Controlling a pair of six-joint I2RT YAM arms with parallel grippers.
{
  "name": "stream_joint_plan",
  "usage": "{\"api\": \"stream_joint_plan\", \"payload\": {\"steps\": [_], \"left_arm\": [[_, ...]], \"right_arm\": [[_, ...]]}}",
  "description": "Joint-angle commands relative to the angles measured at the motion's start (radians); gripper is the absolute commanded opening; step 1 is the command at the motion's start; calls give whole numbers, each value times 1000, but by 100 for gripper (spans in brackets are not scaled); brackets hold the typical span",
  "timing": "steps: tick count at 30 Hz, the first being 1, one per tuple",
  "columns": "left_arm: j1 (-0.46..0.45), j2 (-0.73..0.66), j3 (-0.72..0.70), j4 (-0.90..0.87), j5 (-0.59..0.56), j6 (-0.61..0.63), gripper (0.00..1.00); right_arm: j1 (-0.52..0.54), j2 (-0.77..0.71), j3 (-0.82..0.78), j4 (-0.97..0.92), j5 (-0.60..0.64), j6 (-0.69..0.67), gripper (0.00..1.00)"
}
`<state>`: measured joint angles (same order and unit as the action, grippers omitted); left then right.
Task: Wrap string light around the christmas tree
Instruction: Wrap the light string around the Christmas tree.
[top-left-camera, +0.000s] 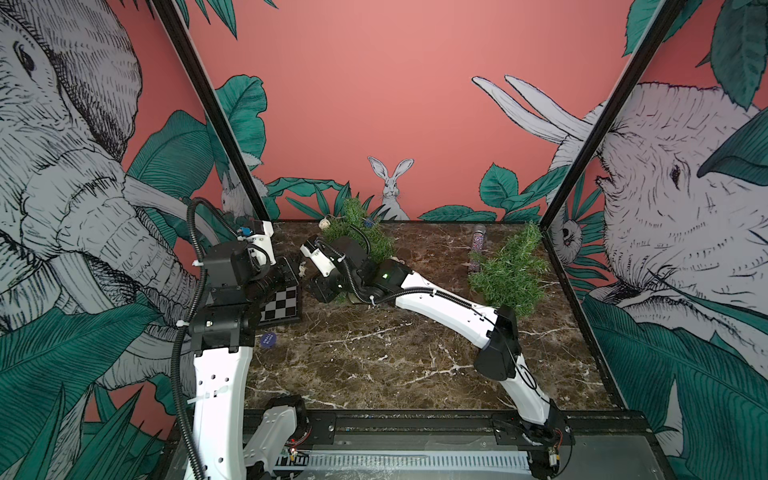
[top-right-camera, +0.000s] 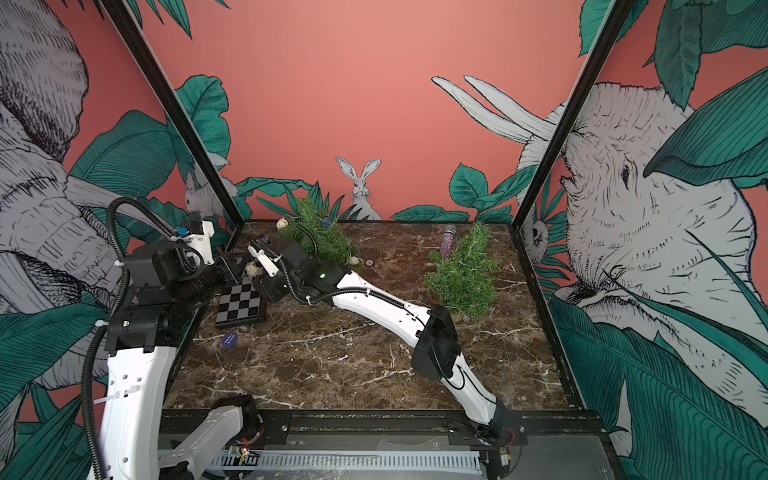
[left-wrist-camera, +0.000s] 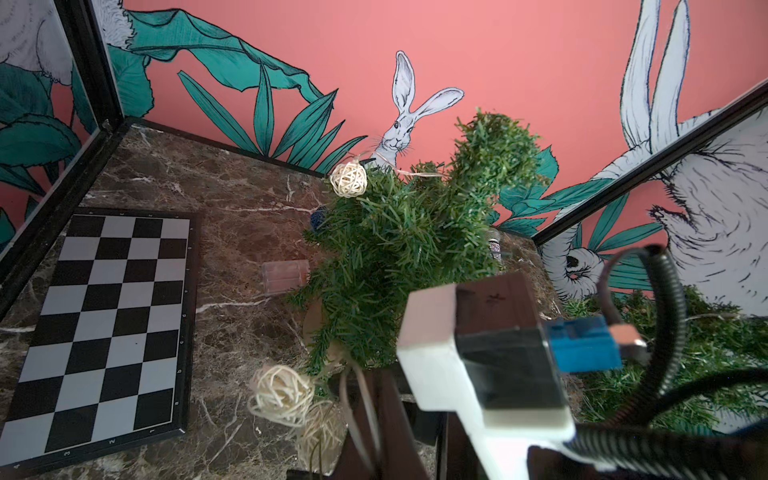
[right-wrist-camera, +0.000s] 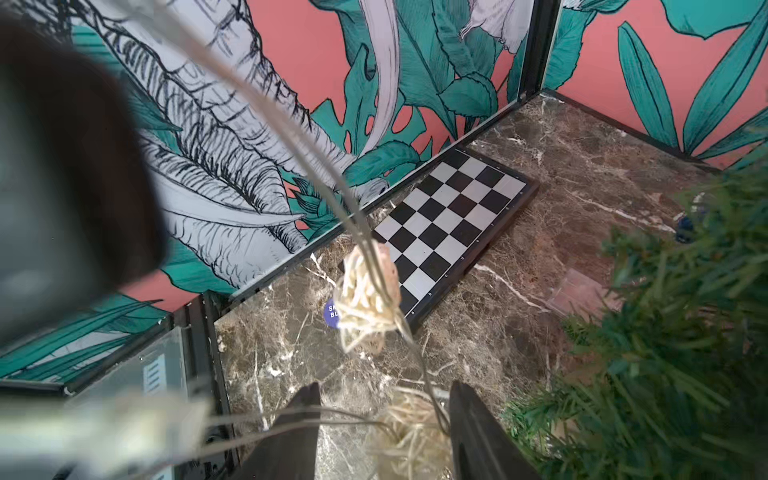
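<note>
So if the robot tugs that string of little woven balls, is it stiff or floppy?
Probably floppy: the string light curves loosely and a woven ball dangles from it. Likely very light, since another ball perches on the christmas tree needles. It may snag there.

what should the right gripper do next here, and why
Probably close the right gripper on the rattan ball between its parted jaws. The left gripper looks shut on the string light, whose loose part hangs beside the christmas tree; a second hold would help carry it around.
</note>
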<state>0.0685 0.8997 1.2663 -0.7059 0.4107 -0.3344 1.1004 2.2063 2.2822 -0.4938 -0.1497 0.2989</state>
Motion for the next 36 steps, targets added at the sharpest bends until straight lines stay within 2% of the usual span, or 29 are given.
{"api": "stream_joint_plan", "payload": {"steps": [1, 5, 9, 25, 30, 34, 36], "left_arm": [[-1, -18, -25, -12, -1, 32, 0], [-2, -17, -40, 23, 18, 17, 0], [-2, -13, -37, 53, 51, -12, 0], [-2, -12, -39, 61, 89, -43, 0], [-2, -15, -37, 54, 71, -38, 0], [-1, -33, -45, 34, 38, -32, 0], [-2, -40, -64, 12, 29, -18, 0]], "right_arm": [[-7, -97, -82, -14, -15, 10, 56], [-32, -196, -220, 18, -64, 31, 56], [-39, -200, -228, 37, -97, 44, 55], [-63, -16, -53, 104, -130, 137, 48], [-68, -26, -92, 108, -38, 79, 28], [-89, -19, -24, 14, 91, -71, 14], [-96, 1, 67, -31, 86, -124, 1]]}}
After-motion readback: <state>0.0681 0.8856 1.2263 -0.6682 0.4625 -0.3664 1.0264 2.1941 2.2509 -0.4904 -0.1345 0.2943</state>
